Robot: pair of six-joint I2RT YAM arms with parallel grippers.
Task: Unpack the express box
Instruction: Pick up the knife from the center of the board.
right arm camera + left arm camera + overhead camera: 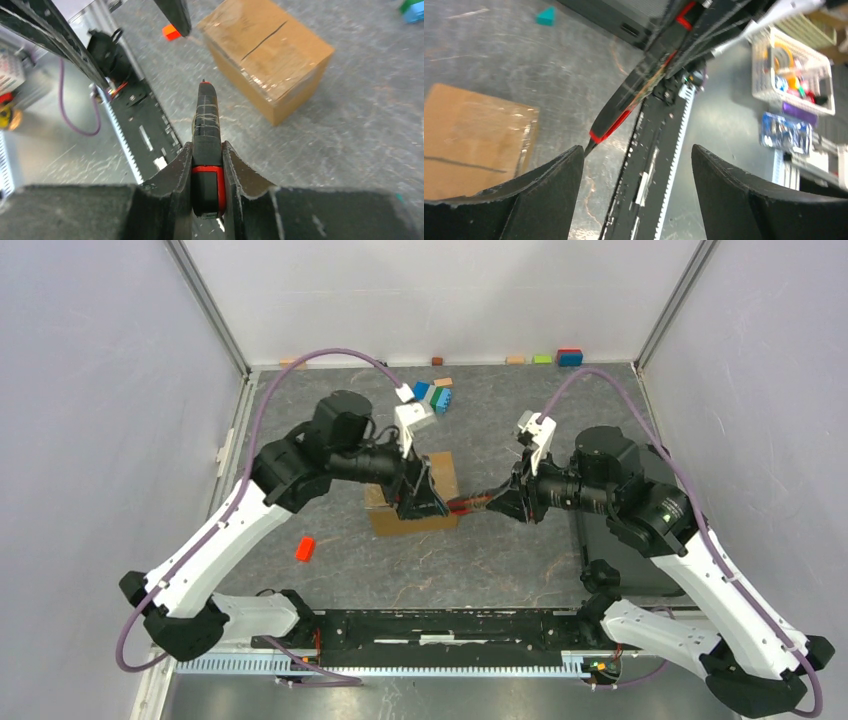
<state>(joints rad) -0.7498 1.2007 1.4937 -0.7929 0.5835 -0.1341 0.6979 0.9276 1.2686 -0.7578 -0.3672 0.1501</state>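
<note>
The express box [446, 474] is a brown cardboard carton standing mid-table, flaps closed, with clear tape and a dark seam across its top [265, 47]. My left gripper [425, 502] hangs over the box's near right corner, jaws wide open and empty [638, 150], with the box [474, 135] to its left. My right gripper [497, 505] is shut on a black and red utility knife [206, 115]. The knife [466, 505] points left toward the box and the left gripper, its tip close by the left finger [559, 185].
A red block [305, 548] lies left of the box. A blue-green block cluster [432, 397] sits behind it. More blocks [570, 357] line the far wall. A black tray [600, 540] lies under the right arm, and a black rail [440, 625] runs along the near edge.
</note>
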